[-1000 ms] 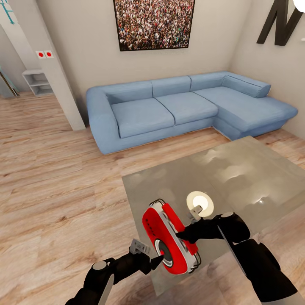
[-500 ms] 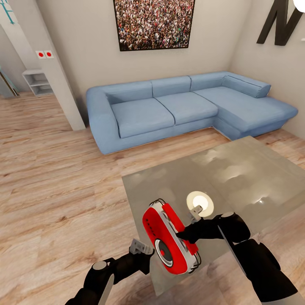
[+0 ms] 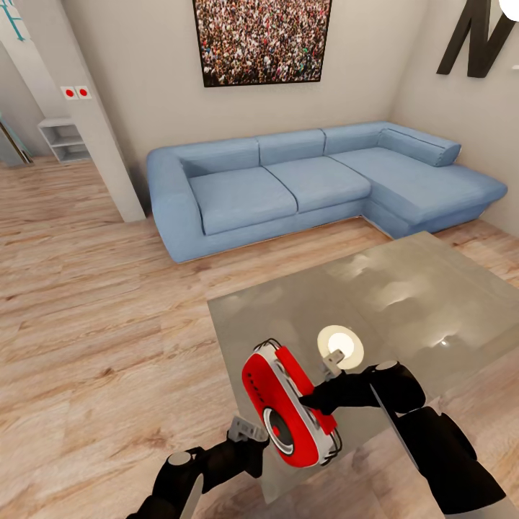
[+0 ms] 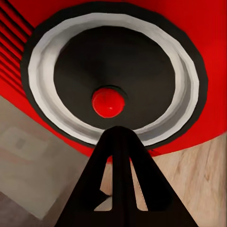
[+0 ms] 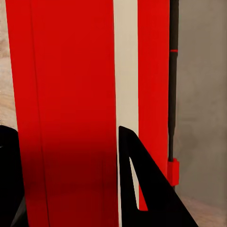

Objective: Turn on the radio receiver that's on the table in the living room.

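The right gripper [image 3: 306,398] fingers clamp the red radio receiver [image 3: 288,407], tilted above the glass surface [image 3: 404,303] near its front edge. The left gripper [image 3: 263,445], fingers together, points at the radio's dial [image 4: 111,80].

Glossy grey table [image 3: 404,303] stands on plank floor [image 3: 94,317].

Both black arms reach forward from the lower edge of the head view. The right tool [image 3: 311,401] is clamped on the radio receiver [image 3: 288,407], one finger [image 5: 146,189] pressed flat on its red-and-white side, holding it tilted above the near edge of the worktop [image 3: 404,303]. The left tool [image 3: 261,447] (fingers together, forming one dark wedge in its wrist view) points at the round dial [image 4: 109,101], just short of it.
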